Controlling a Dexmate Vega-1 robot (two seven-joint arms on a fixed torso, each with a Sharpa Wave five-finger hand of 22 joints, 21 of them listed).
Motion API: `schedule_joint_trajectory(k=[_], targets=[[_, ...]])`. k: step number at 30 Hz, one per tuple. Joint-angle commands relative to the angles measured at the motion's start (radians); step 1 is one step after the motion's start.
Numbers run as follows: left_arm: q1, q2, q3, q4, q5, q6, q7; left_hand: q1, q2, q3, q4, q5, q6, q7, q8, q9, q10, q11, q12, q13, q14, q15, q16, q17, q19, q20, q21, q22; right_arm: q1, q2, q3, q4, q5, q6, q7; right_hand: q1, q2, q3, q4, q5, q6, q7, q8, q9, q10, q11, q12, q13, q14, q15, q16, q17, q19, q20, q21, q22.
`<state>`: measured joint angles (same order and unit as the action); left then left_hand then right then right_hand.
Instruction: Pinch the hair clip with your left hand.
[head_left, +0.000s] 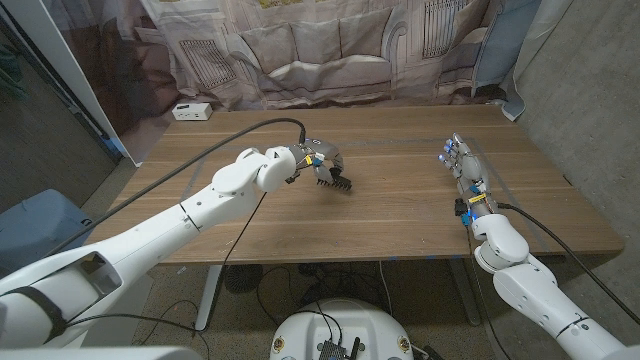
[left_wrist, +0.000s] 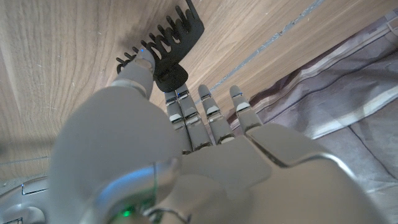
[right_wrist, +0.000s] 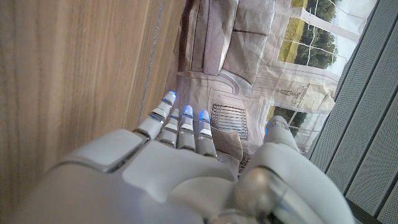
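Wooden desk (head_left: 400, 215) before a sofa-print curtain (head_left: 330, 45), left hand (head_left: 318, 163) pinching black claw hair clip (head_left: 339, 182) mid-desk, right hand (head_left: 462, 165) well right of the clip, fingers straight, holding nothing

A big wooden table (head_left: 400, 215) stands in the room. Behind its far edge hangs a cloth curtain (head_left: 330, 45) with a sofa and windows printed on it. A small white box (head_left: 191, 111) sits by the table's far left corner. The floor (head_left: 120, 185) is grey. A grey wall (head_left: 590, 90) stands on the right. A blue bin (head_left: 40, 225) sits on the floor at the left.
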<state>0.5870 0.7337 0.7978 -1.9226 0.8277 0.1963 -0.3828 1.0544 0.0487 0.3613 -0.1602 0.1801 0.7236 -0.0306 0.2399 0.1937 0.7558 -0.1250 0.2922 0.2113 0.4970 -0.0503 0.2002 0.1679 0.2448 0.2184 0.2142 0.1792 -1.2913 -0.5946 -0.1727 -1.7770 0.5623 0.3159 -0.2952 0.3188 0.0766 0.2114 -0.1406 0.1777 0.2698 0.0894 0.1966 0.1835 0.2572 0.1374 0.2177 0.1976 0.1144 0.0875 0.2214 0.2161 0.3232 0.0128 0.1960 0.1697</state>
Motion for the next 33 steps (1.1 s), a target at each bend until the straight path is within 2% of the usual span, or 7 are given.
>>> schedule_joint_trajectory(k=[1,15,24,33], targets=[[0.001,0.015,-0.022,-0.047,0.026,0.0,-0.009,0.008,0.003,0.001,0.001,0.003,0.012,0.001,0.002,0.001,0.01,0.001,0.002,0.003,0.011,-0.022,0.003,0.002,0.009,0.0,0.004,0.003,0.0,0.003,0.002,0.003,-0.001,0.01,0.004,0.011,0.001,-0.002,0.004,0.0,0.011,-0.002,0.001,0.003,0.006,0.0,-0.007,0.002,0.004,0.0,0.0,0.005,0.002,0.009,-0.001,0.004],[0.01,0.005,-0.033,-0.054,0.04,-0.005,-0.009,0.018,0.009,0.0,-0.001,0.004,0.031,-0.004,0.003,0.001,0.029,-0.005,0.004,0.004,0.023,-0.033,0.003,0.003,0.023,-0.001,0.006,0.003,-0.001,-0.001,0.007,0.001,0.002,0.008,0.007,0.01,0.0,-0.003,0.005,0.0,0.011,-0.002,0.0,0.003,0.007,0.001,-0.007,0.003,0.004,-0.001,-0.001,0.005,0.003,0.01,0.0,0.004],[0.011,-0.004,-0.035,-0.043,0.036,-0.009,0.0,0.038,0.02,-0.002,-0.003,0.006,0.104,-0.016,0.016,0.003,0.097,-0.023,0.023,0.013,0.049,-0.048,0.004,0.003,0.044,-0.001,0.005,0.003,0.002,-0.005,0.008,0.0,0.004,0.0,0.007,0.01,0.001,-0.003,0.005,0.0,0.012,-0.002,0.0,0.003,0.007,0.001,-0.008,0.003,0.005,-0.002,-0.001,0.005,0.001,0.011,-0.001,0.004],[0.005,-0.016,-0.032,-0.025,0.023,-0.015,0.01,0.05,0.036,-0.009,0.0,0.008,0.176,-0.014,0.031,0.007,0.163,-0.035,0.045,0.033,0.074,-0.055,0.008,0.004,0.059,-0.001,0.003,0.002,0.008,-0.002,0.007,0.007,0.008,-0.003,0.007,0.01,0.001,-0.004,0.005,0.0,0.012,-0.003,0.0,0.003,0.008,0.0,-0.008,0.003,0.006,0.0,-0.001,0.006,0.0,0.013,-0.001,0.004]])
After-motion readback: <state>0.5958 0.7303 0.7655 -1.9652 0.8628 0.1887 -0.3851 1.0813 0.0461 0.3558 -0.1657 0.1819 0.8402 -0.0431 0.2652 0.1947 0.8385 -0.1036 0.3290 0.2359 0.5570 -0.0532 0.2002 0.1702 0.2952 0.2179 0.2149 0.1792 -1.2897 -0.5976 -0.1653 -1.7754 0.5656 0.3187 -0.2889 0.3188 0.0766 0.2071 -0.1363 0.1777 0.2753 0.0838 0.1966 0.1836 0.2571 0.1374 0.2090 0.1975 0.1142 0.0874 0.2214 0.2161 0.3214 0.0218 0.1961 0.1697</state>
